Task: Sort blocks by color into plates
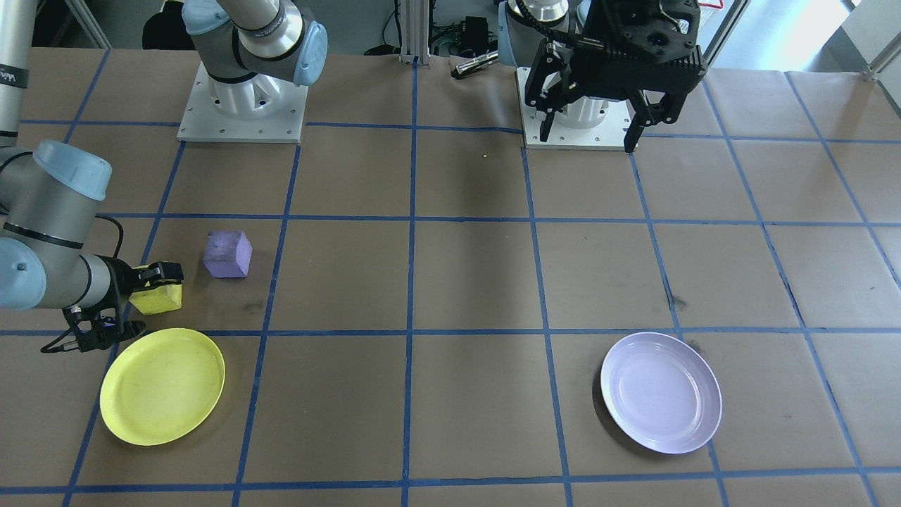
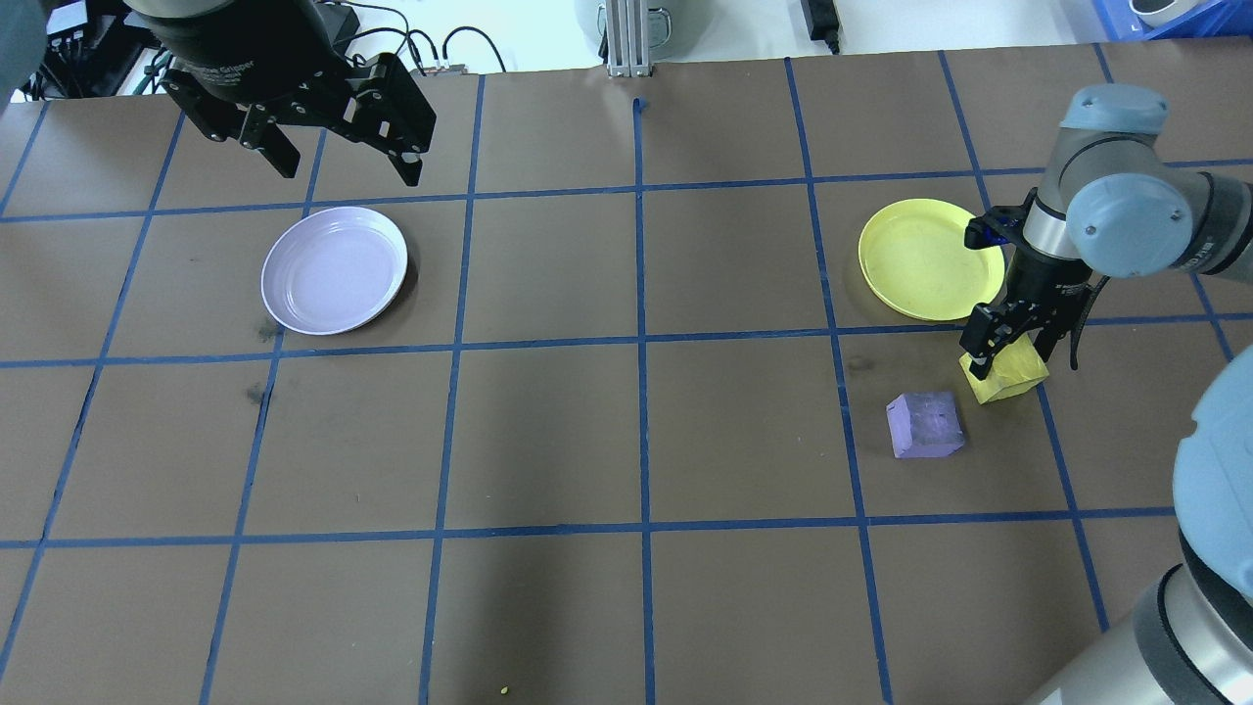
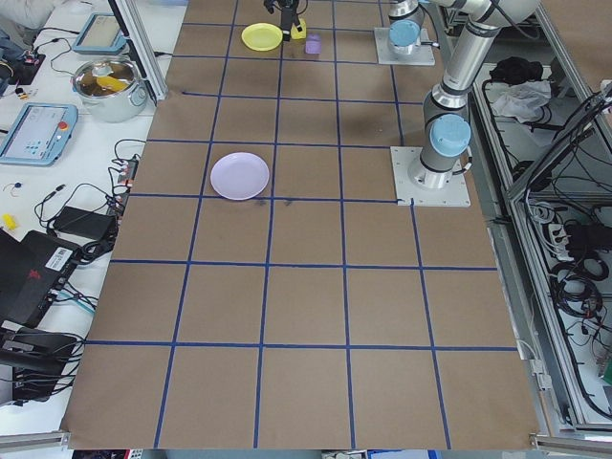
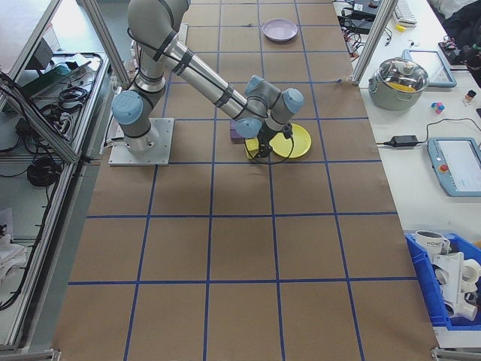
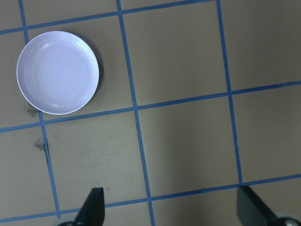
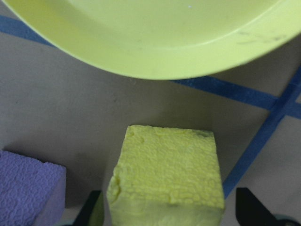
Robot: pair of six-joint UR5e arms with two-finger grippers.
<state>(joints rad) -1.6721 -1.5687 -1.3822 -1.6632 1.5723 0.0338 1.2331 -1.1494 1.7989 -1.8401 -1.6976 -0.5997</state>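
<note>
From the front camera, my right claw [image 1: 156, 285] straddles the yellow block [image 1: 159, 298] on the desk [image 1: 464, 282], just beside the yellow plate [image 1: 162, 386]; whether its fingers press the block I cannot tell.

From overhead, the purple block [image 2: 924, 425] lies just beside it, far from the lavender plate [image 2: 334, 269] and my open, empty left claw [image 2: 343, 147].

On my right wrist camera, the yellow block sits between my fingers, the plate directly beyond.

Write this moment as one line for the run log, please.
right gripper: open around yellow block | purple block: on table | yellow plate, lavender plate: empty | left gripper: open, idle
</note>
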